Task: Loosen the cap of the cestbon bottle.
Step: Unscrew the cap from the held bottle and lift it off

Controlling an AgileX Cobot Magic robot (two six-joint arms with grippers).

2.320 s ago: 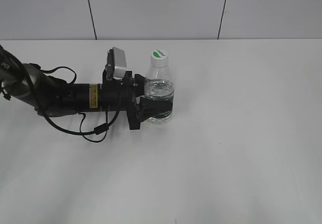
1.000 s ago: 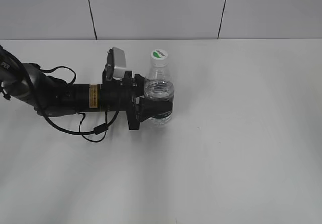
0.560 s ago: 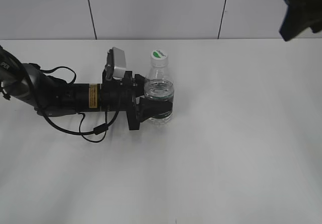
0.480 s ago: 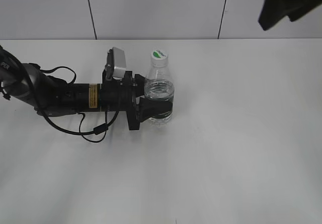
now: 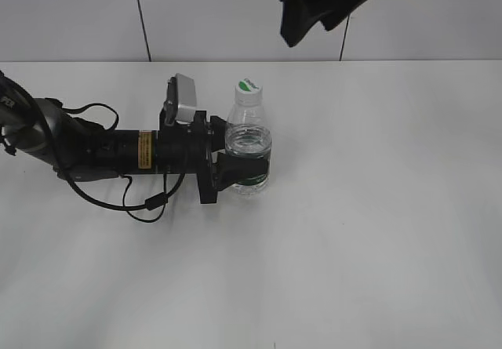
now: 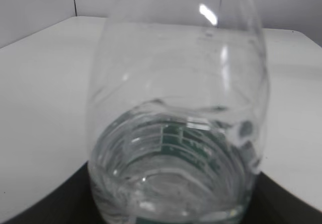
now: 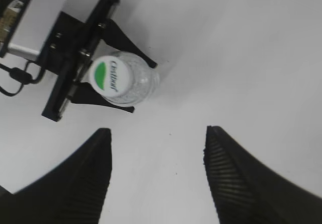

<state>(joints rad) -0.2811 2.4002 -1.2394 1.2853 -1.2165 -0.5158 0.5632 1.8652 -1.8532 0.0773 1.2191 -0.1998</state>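
Bottle (image 5: 249, 154): you have it upright left of the counter's middle, nearer the back edge, about a third full.
Left gripper (image 5: 239, 172): closed on the bottle's lower body at the green label, steadying it.
Right gripper (image 7: 156, 178): wide open, empty, high above and off to one side of the cap (image 7: 111, 74).
Handling: light, thin-walled, probably slick; squeeze hard and it may buckle.
Hold: take the cap by its rim; it looks still fully seated, though the threads are hidden.
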